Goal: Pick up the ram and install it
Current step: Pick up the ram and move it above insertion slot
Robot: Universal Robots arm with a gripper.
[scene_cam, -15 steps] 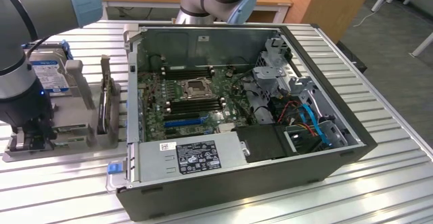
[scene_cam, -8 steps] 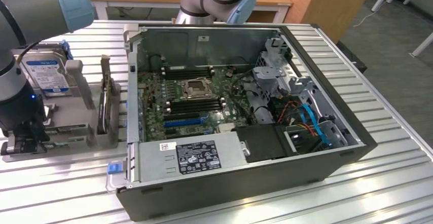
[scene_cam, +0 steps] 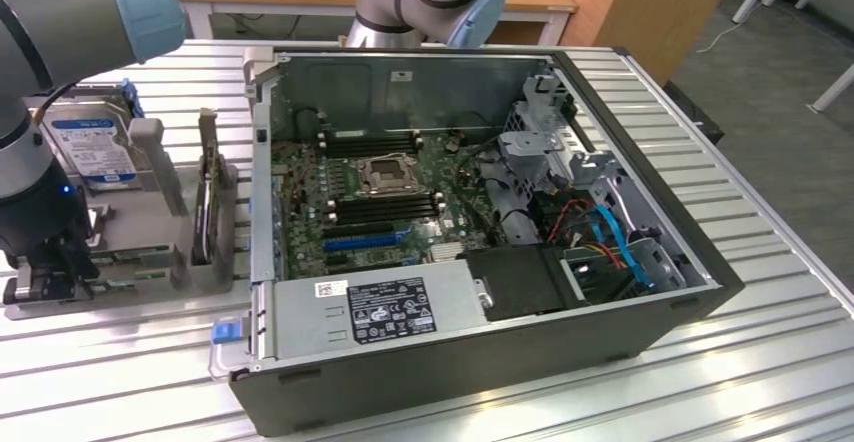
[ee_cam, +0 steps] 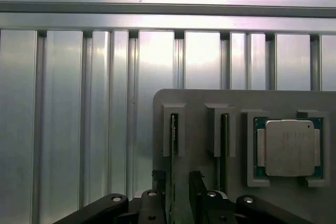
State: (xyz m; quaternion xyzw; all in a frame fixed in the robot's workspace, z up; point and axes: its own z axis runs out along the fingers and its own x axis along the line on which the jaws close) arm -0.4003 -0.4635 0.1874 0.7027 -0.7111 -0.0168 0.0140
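UR arm [scene_cam: 40, 112] bends down at the exterior view's left, claw [ee_cam: 177, 179] aimed straight down over grey plastic holder [ee_cam: 199, 103]. Fingers part open, nothing held. Ram [ee_cam: 174, 135] stands edge-up in a holder slot, in line w/ the finger gap. Ribbed aluminium desk [scene_cam: 747, 362]; open black PC case [scene_cam: 467, 372] to the right.

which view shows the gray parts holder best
The exterior view: most of the holder appears, with the hard drive standing in it. The wrist view gives one end, holding a processor.
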